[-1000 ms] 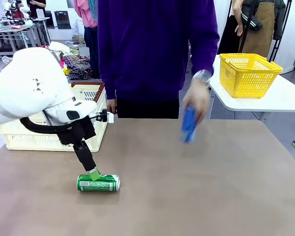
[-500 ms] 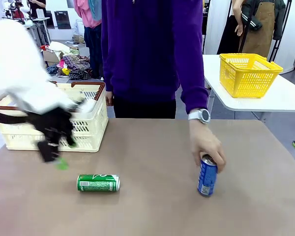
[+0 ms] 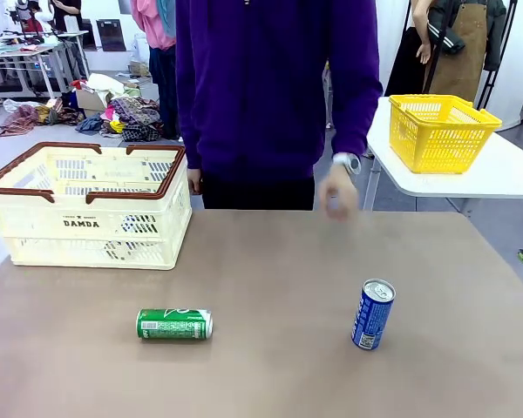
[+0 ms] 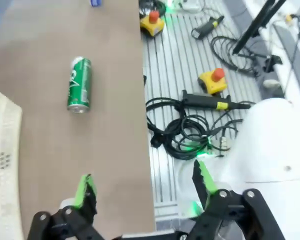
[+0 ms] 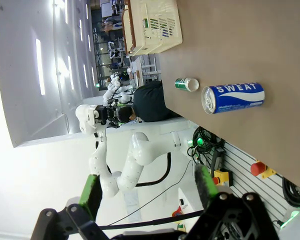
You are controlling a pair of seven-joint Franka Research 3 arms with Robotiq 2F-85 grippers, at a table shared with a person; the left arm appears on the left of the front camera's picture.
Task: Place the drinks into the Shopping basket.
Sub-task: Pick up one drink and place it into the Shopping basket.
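Drinks sit apart on the table (image 3: 270, 261), both outside the Shopping basket (image 3: 96, 222), which stands at the far left corner. The green can (image 3: 174, 324) lies on its side toward the near edge, left of the middle, in front of the basket. The blue can (image 3: 372, 314) stands upright toward the near edge, right of the middle. Beyond the far edge the person's hand (image 3: 338, 192) hangs blurred, touching nothing. The left gripper (image 4: 141, 175) has its green-padded fingers spread wide and empty, over the table's edge. The right gripper (image 5: 147, 175) is likewise spread wide, holding nothing, well apart from both cans.
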